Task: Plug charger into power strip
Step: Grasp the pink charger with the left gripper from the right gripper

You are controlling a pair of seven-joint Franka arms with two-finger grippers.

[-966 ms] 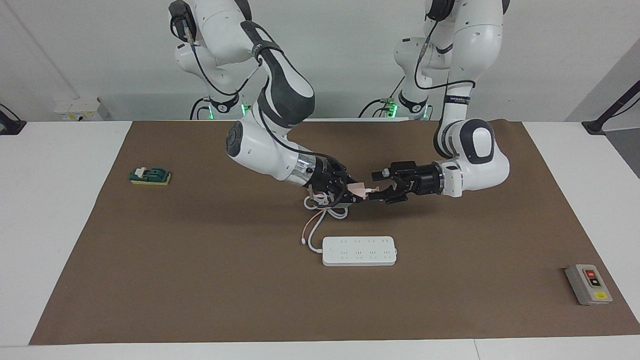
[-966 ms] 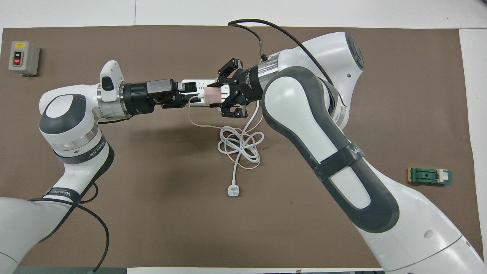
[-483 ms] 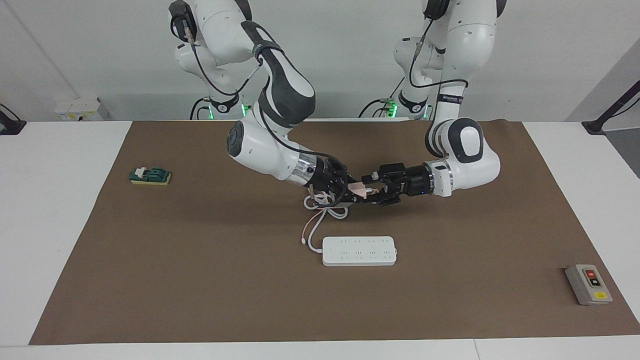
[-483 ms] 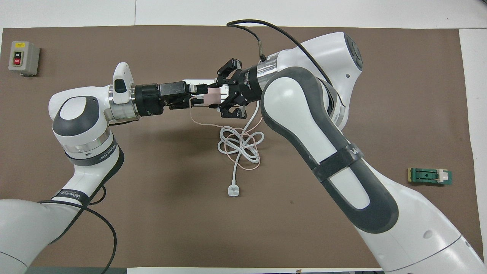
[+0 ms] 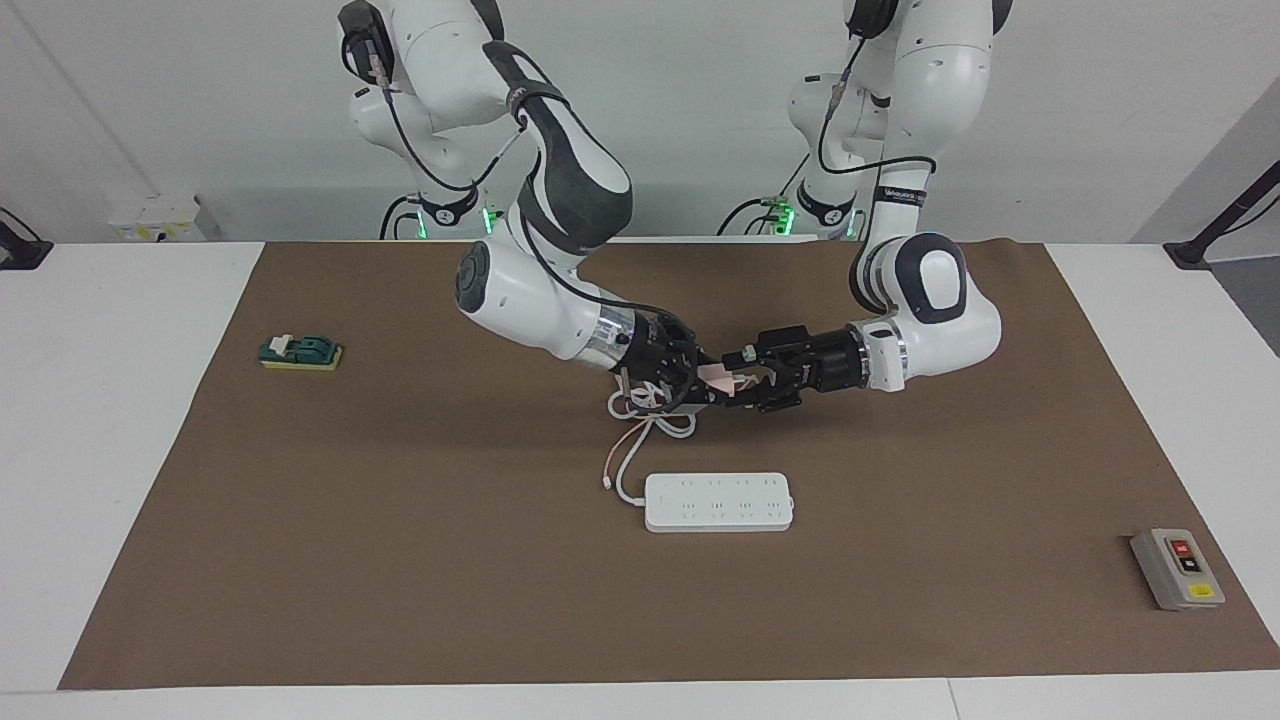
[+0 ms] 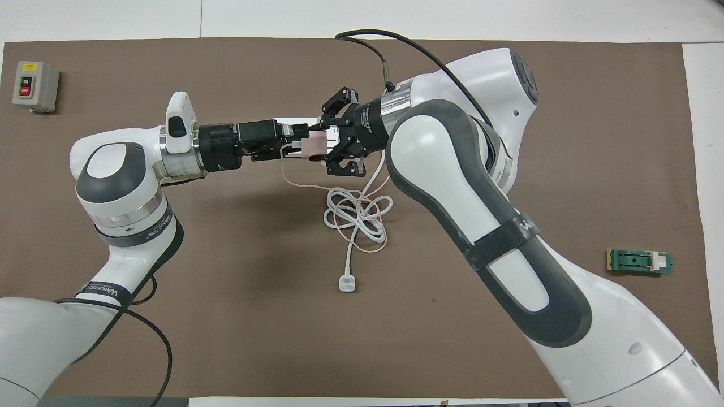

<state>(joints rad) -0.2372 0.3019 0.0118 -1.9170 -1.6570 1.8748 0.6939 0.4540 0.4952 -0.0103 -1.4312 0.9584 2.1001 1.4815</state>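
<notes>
1. Pink charger (image 5: pixel 716 377) is up in the air between both tools, over the coiled cords (image 5: pixel 650 412), so this reads as a handover or regrip, not insertion yet.
2. Facing view: right tool (image 5: pixel 712 385) is clamped shut on the charger. Left tool (image 5: pixel 748 380) has come in level from the other end, its fingers around the charger's free end; can't tell whether they grip it. Strip (image 5: pixel 718 501) lies flat on the counter, sockets up, farther from the robots than the coil.
3. Overhead view: charger (image 6: pixel 315 146) sits between the two tools, covering part of the strip (image 6: pixel 283 121). Pink cable (image 6: pixel 294 181) droops to the coil. Likely regrip is to get the prongs facing down.
</notes>
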